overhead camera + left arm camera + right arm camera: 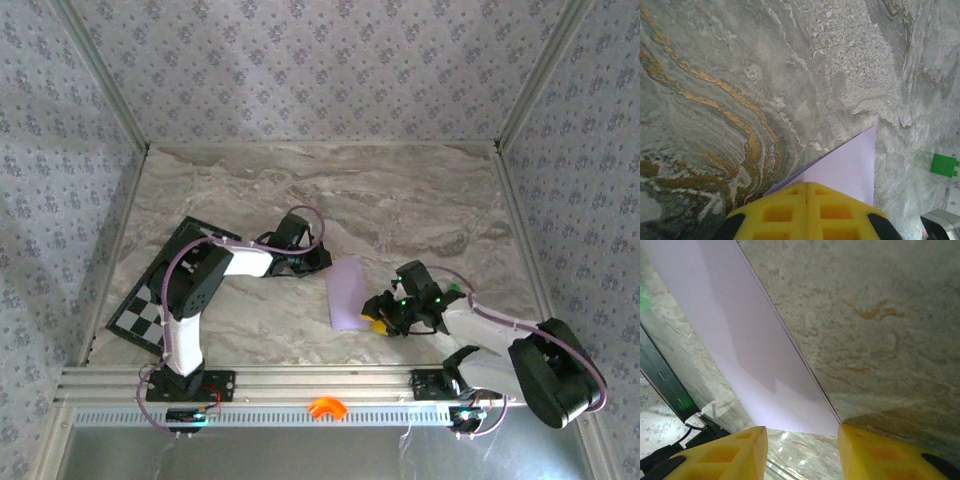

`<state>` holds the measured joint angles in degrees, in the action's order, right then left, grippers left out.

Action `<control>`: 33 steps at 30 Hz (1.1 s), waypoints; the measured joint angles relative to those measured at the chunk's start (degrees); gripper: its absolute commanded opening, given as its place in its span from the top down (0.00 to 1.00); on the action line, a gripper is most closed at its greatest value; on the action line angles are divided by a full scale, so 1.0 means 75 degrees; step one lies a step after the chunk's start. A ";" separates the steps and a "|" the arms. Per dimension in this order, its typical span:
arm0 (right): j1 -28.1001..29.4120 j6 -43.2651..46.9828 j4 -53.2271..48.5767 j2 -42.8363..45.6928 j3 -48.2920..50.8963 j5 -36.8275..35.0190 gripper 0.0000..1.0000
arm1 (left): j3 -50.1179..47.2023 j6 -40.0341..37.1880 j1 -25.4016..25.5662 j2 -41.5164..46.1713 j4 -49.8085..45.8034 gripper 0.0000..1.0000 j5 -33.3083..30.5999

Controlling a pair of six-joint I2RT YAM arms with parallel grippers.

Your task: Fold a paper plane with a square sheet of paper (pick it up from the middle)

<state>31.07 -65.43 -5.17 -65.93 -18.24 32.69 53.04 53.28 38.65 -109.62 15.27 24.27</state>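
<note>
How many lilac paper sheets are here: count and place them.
1: the paper sheet, midway across the table, pinched by the left gripper, one corner inside the open right gripper.

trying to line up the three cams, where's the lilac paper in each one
top external: the paper lies near the centre, between the two arms.
left wrist: paper at lower right of centre, a pointed corner just beyond the left claw.
right wrist: paper is a long strip from upper left down to the right claw.
shared landmark: the marbled tabletop under it.
</note>
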 measured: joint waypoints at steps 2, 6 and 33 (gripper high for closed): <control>0.0079 0.0009 0.0466 -0.0061 0.0032 0.0029 0.57 | 0.0000 0.0000 0.0000 0.0000 0.0000 0.95 0.0003; 0.0149 0.0009 0.1067 -0.0076 0.0032 0.0105 0.57 | 0.0000 0.0003 -0.0006 -0.0006 0.0009 0.95 0.0032; 0.1443 -0.1113 0.1617 -0.0003 0.0396 -0.0551 0.50 | 0.0000 0.0140 -0.0044 -0.0044 0.0067 0.95 0.0143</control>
<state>41.89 -73.78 6.96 -65.95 -15.27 28.56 53.04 54.33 38.33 -109.95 15.77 25.34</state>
